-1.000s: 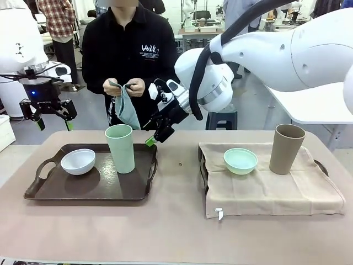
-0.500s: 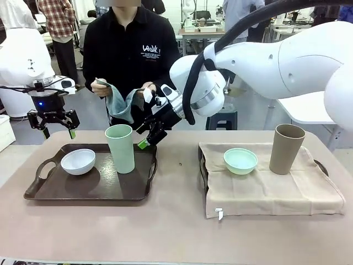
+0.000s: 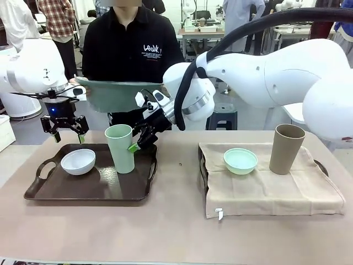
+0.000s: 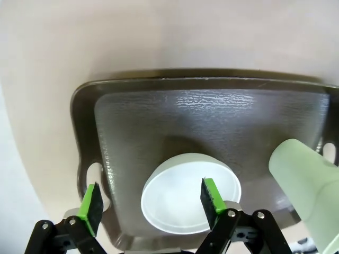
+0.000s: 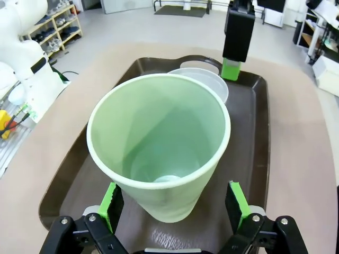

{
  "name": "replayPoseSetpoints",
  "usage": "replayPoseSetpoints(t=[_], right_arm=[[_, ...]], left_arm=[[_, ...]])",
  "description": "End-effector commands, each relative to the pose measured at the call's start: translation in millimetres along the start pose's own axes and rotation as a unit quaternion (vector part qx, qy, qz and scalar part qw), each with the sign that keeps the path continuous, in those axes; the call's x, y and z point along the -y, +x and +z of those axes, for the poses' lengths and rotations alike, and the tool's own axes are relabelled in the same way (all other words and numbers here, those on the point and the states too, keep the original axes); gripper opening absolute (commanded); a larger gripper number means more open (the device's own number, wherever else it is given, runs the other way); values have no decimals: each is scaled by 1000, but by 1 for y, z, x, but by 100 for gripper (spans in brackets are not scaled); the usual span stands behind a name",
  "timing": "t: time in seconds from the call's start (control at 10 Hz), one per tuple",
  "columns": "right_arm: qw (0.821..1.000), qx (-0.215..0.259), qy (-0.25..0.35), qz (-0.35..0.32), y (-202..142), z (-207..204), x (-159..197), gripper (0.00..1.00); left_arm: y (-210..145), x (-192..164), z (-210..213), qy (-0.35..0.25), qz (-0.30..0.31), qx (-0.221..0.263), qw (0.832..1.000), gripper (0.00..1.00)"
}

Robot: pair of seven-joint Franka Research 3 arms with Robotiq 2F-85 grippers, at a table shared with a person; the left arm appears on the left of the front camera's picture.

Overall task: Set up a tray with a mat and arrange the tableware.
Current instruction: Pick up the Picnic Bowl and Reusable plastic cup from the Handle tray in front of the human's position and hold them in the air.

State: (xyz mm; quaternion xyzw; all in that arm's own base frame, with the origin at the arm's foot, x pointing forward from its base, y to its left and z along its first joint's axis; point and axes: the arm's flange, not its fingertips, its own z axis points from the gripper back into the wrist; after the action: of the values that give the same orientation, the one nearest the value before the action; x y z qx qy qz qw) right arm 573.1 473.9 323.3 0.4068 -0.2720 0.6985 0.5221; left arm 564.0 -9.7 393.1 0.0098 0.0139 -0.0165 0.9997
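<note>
Evidently the green cup (image 3: 121,148) and the white bowl (image 3: 78,161) stand in the way: both sit on the bare brown tray (image 3: 118,186) at the left of the surface (image 3: 176,232), with no mat under them yet. So the right hand (image 3: 142,139), reaching across the middle, has its fingers apart on either side of the cup without gripping it. The left hand (image 3: 69,136) hangs above the bowl, fingers likewise apart and empty. Each is placed, I judge, to lift its piece clear. Behind the tray the person (image 3: 128,49) holds a grey-green cloth (image 3: 113,95) stretched flat, ready to lay. To the right, the second tray (image 3: 202,165) already carries a beige mat (image 3: 265,190) with a green bowl (image 3: 240,160) and a brown cup (image 3: 287,149). A second ago the cloth was bunched in the person's hands, the right hand was higher and farther from the cup, and the left hand hung higher and farther left.
</note>
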Motion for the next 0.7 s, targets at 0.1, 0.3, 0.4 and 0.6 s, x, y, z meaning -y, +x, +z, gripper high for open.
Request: replayPoseSetpoints(t=[0.1, 0.3, 0.4, 0.6], right_arm=[[1000, -5, 11, -5, 8, -7, 14, 100], [1000, -5, 15, -3, 8, -14, 18, 100], [1000, -4, 14, -3, 7, -15, 21, 100], [1000, 4, 19, -12, 3, -18, 27, 100]], left_arm=[[7, -1, -5, 2, -23, -3, 1000, 96], [7, 3, -17, -5, -35, -26, 999, 96], [10, 5, -24, -9, -30, -46, 998, 96], [11, 6, -32, -7, -29, -75, 997, 96]])
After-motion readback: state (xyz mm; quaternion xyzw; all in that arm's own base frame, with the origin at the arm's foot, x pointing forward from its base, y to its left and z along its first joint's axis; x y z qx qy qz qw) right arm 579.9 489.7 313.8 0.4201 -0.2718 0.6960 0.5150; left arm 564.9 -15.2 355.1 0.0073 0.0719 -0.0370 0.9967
